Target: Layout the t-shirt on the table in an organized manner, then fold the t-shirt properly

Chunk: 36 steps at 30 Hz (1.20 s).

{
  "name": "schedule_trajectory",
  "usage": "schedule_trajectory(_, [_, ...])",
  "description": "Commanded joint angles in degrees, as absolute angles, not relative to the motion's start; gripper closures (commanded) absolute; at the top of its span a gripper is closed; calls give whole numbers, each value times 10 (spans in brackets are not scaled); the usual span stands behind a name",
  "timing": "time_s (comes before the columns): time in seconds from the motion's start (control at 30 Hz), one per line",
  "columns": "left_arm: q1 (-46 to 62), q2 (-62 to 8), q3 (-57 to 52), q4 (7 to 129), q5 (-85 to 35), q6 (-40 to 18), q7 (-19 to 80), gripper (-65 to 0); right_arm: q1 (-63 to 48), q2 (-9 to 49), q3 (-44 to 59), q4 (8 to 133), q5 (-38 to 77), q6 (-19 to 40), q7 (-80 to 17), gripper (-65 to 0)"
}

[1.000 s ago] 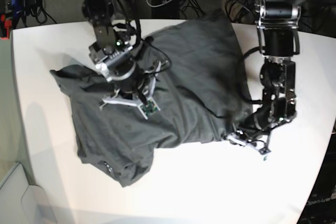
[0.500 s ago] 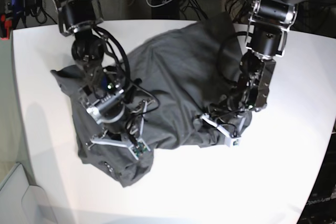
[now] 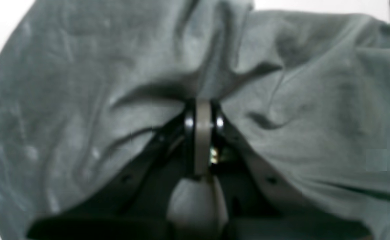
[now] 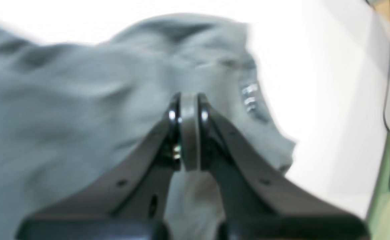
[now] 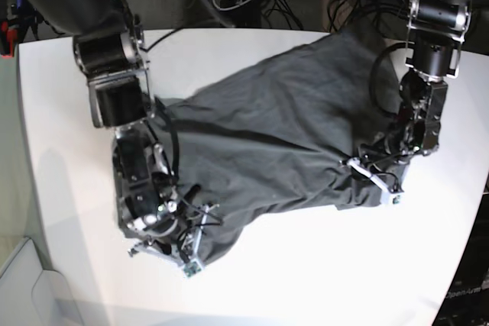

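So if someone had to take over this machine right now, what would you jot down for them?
Left gripper: shut on a fold of the dark charcoal-grey cloth t-shirt.
Right gripper: shut on nothing, above the t-shirt, near its edge.
The shirt lies rumpled across the large smooth white table, under both arms.
Done: the left grip is made.
Left: lay it flat and tidy, then do all the folding.

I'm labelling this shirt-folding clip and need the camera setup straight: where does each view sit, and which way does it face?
Base: high above, looking down on the table, the t-shirt and both arms.
Left wrist: on the left arm, looking along its left claw, shut on bunched t-shirt cloth.
Right wrist: on the right arm, looking along its right claw, shut on nothing above the cloth, white table beyond.
Shared: all three show the t-shirt; base shows both claws too.
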State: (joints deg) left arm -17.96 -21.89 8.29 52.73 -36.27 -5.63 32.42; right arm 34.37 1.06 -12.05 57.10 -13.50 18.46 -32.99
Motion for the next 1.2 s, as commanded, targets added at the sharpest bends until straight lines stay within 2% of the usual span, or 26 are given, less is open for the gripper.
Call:
schedule_trajectory(0.0, [-163,-232,86,514,-320,-17,391,-3,376,8,-113,554,-134,182,-306,0])
schedule_trajectory(0.17, [-163,-232,86,514,-320,-17,392,-3,447,1,-80,406,-134,179,-211,0])
schedule_trajectory(0.37, [-163,-232,86,514,-321,-17,392,-3,480,3,-31,313,-134,175,-108,0])
schedule_trajectory(0.43, [-163,-232,86,514,-321,-17,392,-3,479,6,-26,299,-136,139,-71,0])
schedule_trajectory(0.57, [-163,-232,85,514,-321,-17,392,-3,478,17,-25,261,-133,11,-8,0])
schedule_trajectory(0.63, [-163,-232,85,514,-322,-17,392,-3,480,17,-25,248,-133,-13,-7,0])
schedule_trajectory(0.8, [-165,-231,85,514,-322,-17,392,-3,476,17,-25,245,-133,-13,-8,-7])
schedule_trajectory(1.0, [-165,-231,85,514,-322,-17,392,-3,425,17,-25,245,-135,-12,-8,-122])
schedule_trajectory(1.17, [-167,-231,85,514,-322,-17,392,-3,388,33,-26,245,-134,-12,-8,-144])
